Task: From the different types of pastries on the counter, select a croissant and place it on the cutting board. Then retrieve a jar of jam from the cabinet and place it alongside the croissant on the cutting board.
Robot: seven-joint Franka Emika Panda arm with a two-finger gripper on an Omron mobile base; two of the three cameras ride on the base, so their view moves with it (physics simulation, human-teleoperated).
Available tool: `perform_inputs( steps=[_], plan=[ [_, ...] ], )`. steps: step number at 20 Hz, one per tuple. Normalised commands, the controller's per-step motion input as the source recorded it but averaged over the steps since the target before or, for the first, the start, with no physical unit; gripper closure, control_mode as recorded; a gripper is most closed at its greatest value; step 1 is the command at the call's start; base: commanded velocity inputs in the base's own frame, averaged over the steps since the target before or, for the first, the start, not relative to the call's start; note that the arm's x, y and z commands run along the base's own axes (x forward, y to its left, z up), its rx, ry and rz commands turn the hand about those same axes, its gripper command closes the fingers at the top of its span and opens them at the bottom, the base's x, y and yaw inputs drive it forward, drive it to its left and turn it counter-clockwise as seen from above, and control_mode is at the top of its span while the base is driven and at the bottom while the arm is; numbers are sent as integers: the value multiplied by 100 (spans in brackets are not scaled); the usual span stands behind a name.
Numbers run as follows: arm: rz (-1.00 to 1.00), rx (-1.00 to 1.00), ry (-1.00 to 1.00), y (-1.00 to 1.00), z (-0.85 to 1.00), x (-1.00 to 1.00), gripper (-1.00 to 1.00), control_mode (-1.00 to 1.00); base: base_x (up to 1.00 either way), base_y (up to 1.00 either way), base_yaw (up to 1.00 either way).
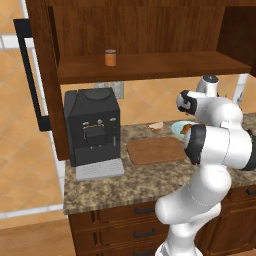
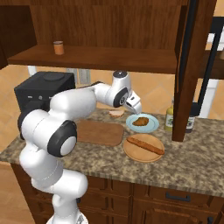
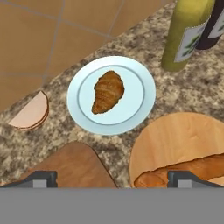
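A golden-brown croissant (image 3: 107, 92) (image 2: 141, 121) lies on a pale blue plate (image 3: 144, 94) (image 2: 151, 127) on the granite counter (image 2: 100, 157). My gripper (image 2: 133, 105) (image 3: 113, 179) hovers open just above it, with nothing between its fingertips (image 3: 43, 178). The reddish-brown cutting board (image 2: 98, 132) (image 1: 156, 150) (image 3: 70, 168) lies bare to the plate's left. A pale tan flat pastry (image 3: 31, 113) (image 2: 116, 113) (image 1: 156, 126) sits behind the board. A long orange pastry (image 2: 145, 145) (image 3: 183, 171) rests on a round wooden plate (image 2: 131, 153). The jar of jam (image 1: 110, 58) (image 2: 58, 47) stands on the cabinet shelf (image 1: 150, 67).
A black coffee machine (image 1: 92, 127) stands left of the board. A yellow-green bottle (image 2: 169, 119) (image 3: 186, 33) and a dark bottle (image 2: 190, 122) stand right of the blue plate, beside a wooden cabinet post (image 2: 186, 87). Drawers with black handles (image 1: 145, 210) run under the counter.
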Motion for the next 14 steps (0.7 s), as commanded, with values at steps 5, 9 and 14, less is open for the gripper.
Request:
perform_inputs(
  steps=[5,9,14],
  plan=[
    [0,0,0,-35,-15,29,-100,-100,0,0,0],
    [0,0,1,-16,-38,52,-100,-100,0,0,0],
    [-1,0,0,-17,-48,65,-100,-100,0,0,0]
  ],
)
